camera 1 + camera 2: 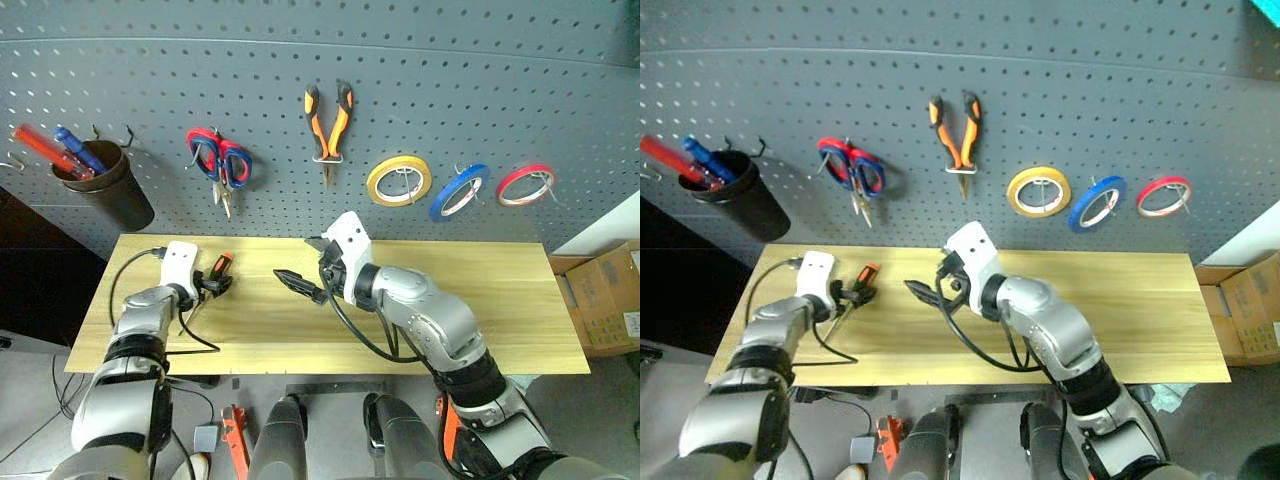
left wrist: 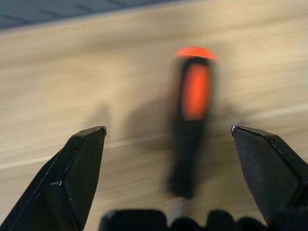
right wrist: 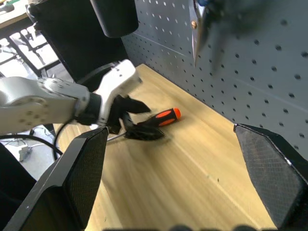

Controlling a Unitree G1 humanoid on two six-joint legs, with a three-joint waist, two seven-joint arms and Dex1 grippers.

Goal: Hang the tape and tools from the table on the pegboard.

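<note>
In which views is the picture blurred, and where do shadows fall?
Left wrist view: the orange-and-black handled tool is smeared by blur, with a soft shadow on the table beside it. Right wrist view: the left end effector is blurred; the hanging scissors are sharper. Left eye view: the tape rolls cast soft shadows on the pegboard.

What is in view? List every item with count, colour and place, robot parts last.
Light wooden plank table: one, below the board.
Dark grey pegboard: one, behind the table.
Small orange-and-black-handled tool: one, lying on the table's left part.
Orange-and-black-handled pliers: one, hung at centre.
Red-and-blue-handled scissors: one, hung left of the pliers.
Tape rolls: yellow, blue, red, hung in a row on the right.
Dark brown cup: one, hung far left, holding red and blue handles.
Cardboard box: one, far right.
Left gripper: black, open around the small tool.
Right gripper: black, open, above the table's middle.
</note>
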